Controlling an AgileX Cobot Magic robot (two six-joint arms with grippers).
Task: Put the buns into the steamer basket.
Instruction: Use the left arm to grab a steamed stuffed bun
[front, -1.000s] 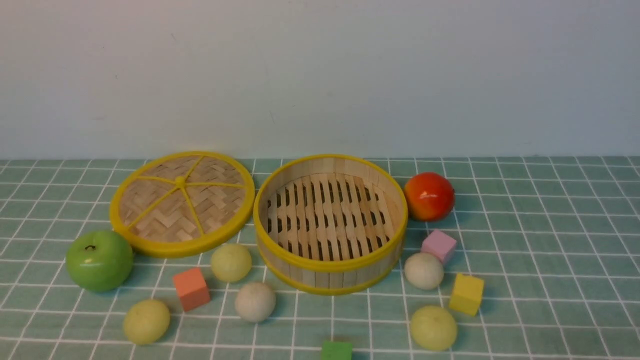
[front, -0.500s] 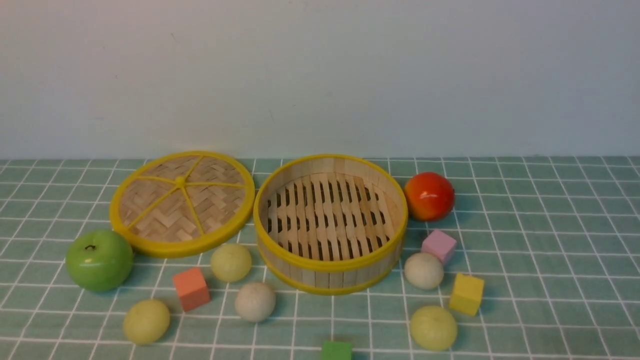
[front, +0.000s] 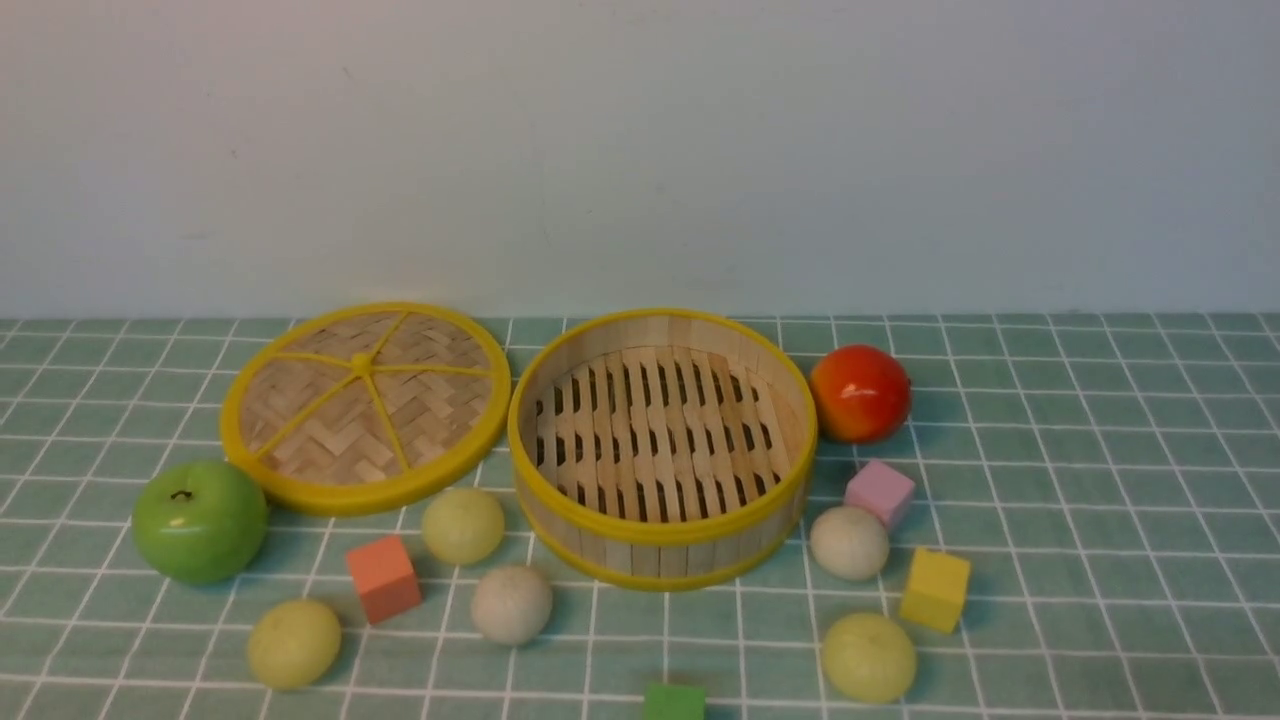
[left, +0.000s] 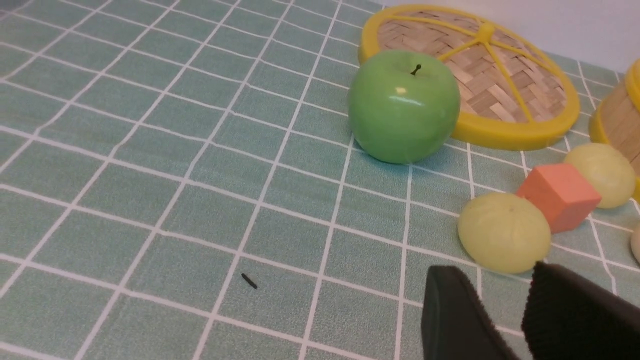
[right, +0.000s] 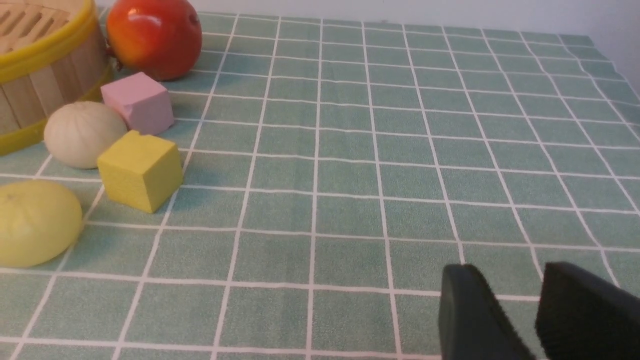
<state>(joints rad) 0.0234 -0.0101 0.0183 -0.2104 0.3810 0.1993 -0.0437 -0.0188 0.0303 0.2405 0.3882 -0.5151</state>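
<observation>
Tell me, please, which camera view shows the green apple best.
The left wrist view: the green apple appears largest there, whole, with its stem clear. The front view also shows it whole, but smaller; the right wrist view doesn't show it.

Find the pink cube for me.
In the front view, the pink cube sits right of the round bamboo steamer basket, just behind an off-white round bun.

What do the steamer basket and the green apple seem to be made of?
Steamer basket: probably bamboo, matte; pale, grained strips show, with yellow rims of unclear material.
Green apple: perhaps plastic, glossy; a bright highlight sits on smooth skin, though real fruit is possible.
</observation>
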